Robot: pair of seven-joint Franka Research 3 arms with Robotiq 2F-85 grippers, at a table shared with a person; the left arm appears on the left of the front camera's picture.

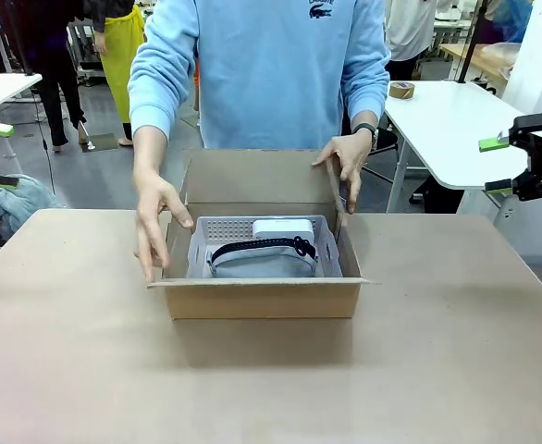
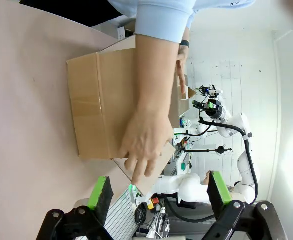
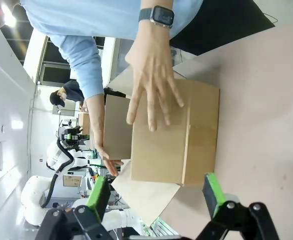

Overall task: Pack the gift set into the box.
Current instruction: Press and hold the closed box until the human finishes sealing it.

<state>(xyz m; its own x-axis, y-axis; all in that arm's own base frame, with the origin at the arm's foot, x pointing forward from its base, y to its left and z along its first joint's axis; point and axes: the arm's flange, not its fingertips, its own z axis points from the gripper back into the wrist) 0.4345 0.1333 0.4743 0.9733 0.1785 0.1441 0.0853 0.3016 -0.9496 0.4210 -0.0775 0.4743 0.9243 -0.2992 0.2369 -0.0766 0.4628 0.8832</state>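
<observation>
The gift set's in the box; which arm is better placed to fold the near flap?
Right, probably. The right gripper is open, and the person's hand there rests at the box's far corner, leaving the near flap free. The other hand hangs over the near left corner, blocking the left gripper.

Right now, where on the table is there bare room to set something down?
The table is bare in front of the box, out to the near edge, and on both sides of it. Crowded: inside the box, where the gift set sits, and at its side flaps, with a hand at each.
</observation>
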